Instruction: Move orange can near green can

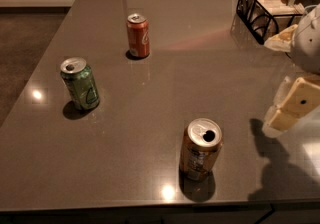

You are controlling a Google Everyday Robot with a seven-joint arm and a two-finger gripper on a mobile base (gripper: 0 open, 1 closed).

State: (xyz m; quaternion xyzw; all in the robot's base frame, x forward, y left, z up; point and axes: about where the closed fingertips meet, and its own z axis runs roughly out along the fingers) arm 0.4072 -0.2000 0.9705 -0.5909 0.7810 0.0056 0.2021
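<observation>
Camera view shows the orange can (200,149) standing upright near the front edge of the grey table (165,93), silver top and open mouth facing up. The green can (80,84) stands upright well apart from it, to its left and farther back. A red-orange can (138,35) stands farther back again, behind the orange can and somewhat left. A black wire basket (248,12) sits far behind it to the right.

The gripper (287,110) hangs above the table to the right of the orange can, apart from it, with no can in it. Judged from this, the reach has begun, and the gripper sits off to the side where the orange can is free to approach from the right.

The gripper is open, though only pale, blocky parts show and the right edge cuts off the arm. The basket's contents are pale shapes, too vague to name.
</observation>
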